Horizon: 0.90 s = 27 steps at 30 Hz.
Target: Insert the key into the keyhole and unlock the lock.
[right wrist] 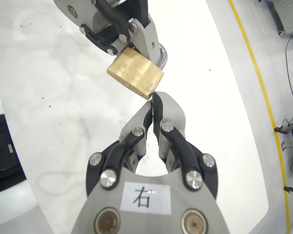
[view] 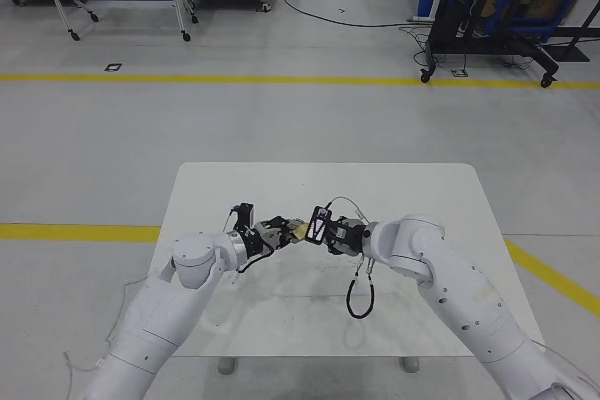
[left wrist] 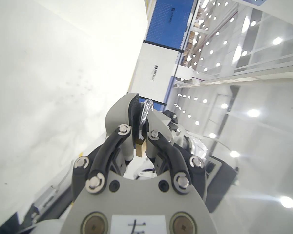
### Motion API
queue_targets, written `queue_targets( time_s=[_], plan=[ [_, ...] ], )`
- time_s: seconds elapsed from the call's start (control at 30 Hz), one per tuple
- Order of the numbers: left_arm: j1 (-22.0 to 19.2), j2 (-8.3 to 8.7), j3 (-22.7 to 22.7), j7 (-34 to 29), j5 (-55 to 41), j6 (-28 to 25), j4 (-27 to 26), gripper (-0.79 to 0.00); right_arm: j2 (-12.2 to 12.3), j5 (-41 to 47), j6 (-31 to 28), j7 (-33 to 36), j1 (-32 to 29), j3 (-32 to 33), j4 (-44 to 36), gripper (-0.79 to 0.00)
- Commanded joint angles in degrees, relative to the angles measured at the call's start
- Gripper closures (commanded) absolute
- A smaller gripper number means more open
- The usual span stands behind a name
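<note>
The brass padlock (right wrist: 135, 74) is held in the air over the middle of the white table (view: 430, 190), between the two grippers. Its shackle (right wrist: 164, 58) end points left, into the left gripper (left wrist: 142, 120), and its flat bottom face points right, toward the right gripper (right wrist: 153, 103). The body sits tilted, so its broad side runs slantwise across the line between the arms and one bottom corner comes nearest the right fingertips.

The body is a squat block with rounded corners and a brushed golden face. The shackle is a bright silver bow.

The left gripper is clamped on the padlock at its shackle end, with the bow showing past one finger. The right gripper's ribbed pads (right wrist: 158, 113) are pressed together, and their tips touch that bottom corner. Whether a key lies between them cannot be told.

Dark specks and faint scuff rings mark the tabletop below. A yellow floor line (view: 280, 78) runs beyond the far edge, and a dark wheeled frame (view: 490, 45) stands far right, well apart.
</note>
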Motion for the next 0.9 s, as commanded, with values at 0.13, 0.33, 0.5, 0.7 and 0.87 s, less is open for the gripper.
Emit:
queue_targets(
  time_s=[0.13, 0.33, 0.5, 0.7, 0.87],
  plan=[
    [-1.8, -0.63, -1.1, -2.8, -9.0, 0.5, 5.6, 0.0, 0.3, -0.2, -0.8, -1.0, -1.0, 0.6, -0.2, 0.0],
    [-3.1, -1.55, 0.6, -1.7, -11.4, 0.5, 8.2, 0.0, 0.4, -1.1, 0.0, -0.6, -1.6, 0.0, -0.6, 0.0],
    [-4.0, -2.15, 1.7, -2.0, -13.2, 0.6, 9.4, 0.0, 0.1, 0.4, 1.3, -0.5, -1.6, -0.8, 0.2, 0.0],
    [-5.0, -2.64, 1.4, -9.9, -19.9, 2.4, 12.8, 0.0, -0.3, 10.6, 1.5, -4.1, -1.4, 0.4, 4.5, 0.0],
    [-6.9, -2.68, 1.4, -17.9, -21.8, 3.5, 17.0, 0.0, 0.0, 15.1, -2.3, -6.6, -1.2, 2.1, 7.4, 0.0]
  ],
)
